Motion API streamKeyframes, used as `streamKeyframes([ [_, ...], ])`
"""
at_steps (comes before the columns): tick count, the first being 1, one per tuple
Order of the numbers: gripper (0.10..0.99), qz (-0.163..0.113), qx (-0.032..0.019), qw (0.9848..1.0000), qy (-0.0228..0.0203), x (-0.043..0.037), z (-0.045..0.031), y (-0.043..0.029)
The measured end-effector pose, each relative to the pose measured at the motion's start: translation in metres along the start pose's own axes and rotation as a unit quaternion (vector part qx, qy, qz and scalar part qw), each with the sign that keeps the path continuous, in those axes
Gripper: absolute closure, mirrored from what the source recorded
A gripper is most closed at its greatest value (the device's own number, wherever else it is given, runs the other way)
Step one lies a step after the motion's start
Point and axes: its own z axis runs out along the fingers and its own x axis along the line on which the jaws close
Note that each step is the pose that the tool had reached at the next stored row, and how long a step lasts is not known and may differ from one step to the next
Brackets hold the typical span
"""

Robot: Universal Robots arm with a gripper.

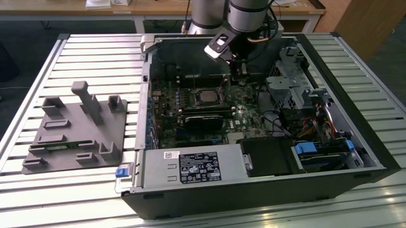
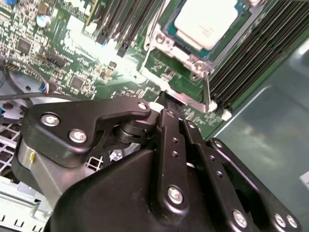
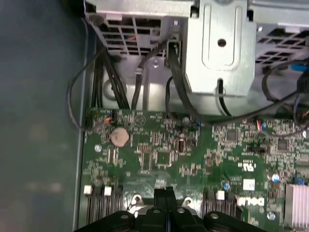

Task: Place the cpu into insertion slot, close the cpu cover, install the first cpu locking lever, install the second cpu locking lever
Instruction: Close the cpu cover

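The cpu (image 1: pixel 207 97) (image 2: pixel 205 19) lies flat in the insertion slot (image 1: pixel 194 94) on the motherboard, silver top up. The cpu cover (image 2: pixel 159 41), a silver metal frame, lies around the chip's edge. A thin metal locking lever (image 2: pixel 206 91) stands out from the socket's corner toward the gripper. My gripper (image 1: pixel 238 76) (image 2: pixel 164 100) (image 3: pixel 165 192) is low inside the case, a little beyond the socket on the exterior view's right. Its fingers (image 3: pixel 161 194) are pressed together with nothing seen between them, the tips just over the board beside the lever.
A black card (image 1: pixel 203 119) sits just in front of the socket. Long memory slots (image 2: pixel 251 58) flank it. A drive cage (image 1: pixel 285 88) with cables (image 3: pixel 176 82) stands to the exterior view's right, a power supply (image 1: pixel 190 166) at the front. A grey fixture (image 1: pixel 73 128) lies outside the case.
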Motion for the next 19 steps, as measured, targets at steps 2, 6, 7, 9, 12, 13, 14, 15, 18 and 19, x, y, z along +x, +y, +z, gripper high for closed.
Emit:
streamKeyframes([
  [2, 0.980, 0.000, 0.0000, 1.0000, 0.0000, 0.0002, -0.0002, -0.0049],
  [6, 0.980, 0.000, 0.0000, 1.0000, -0.0001, 0.0008, 0.0009, -0.0201],
  [7, 0.980, 0.000, 0.0000, 1.0000, -0.0001, 0.0007, 0.0026, -0.0204],
  [9, 0.980, 0.000, 0.0000, 1.0000, 0.0000, 0.0001, 0.0062, -0.0206],
  [12, 0.980, 0.000, 0.0000, 1.0000, 0.0000, 0.0000, 0.0103, -0.0222],
  [13, 0.980, 0.000, 0.0000, 1.0000, -0.0001, 0.0000, 0.0106, -0.0238],
  [14, 0.980, 0.000, 0.0001, 1.0000, -0.0002, 0.0001, 0.0106, -0.0257],
  [15, 0.980, 0.000, 0.0001, 1.0000, -0.0002, 0.0001, 0.0106, -0.0274],
  [18, 0.980, 0.000, 0.0000, 1.0000, 0.0000, 0.0003, 0.0109, -0.0327],
  [19, 0.980, 0.000, 0.0000, 1.0000, 0.0000, 0.0004, 0.0110, -0.0339],
])
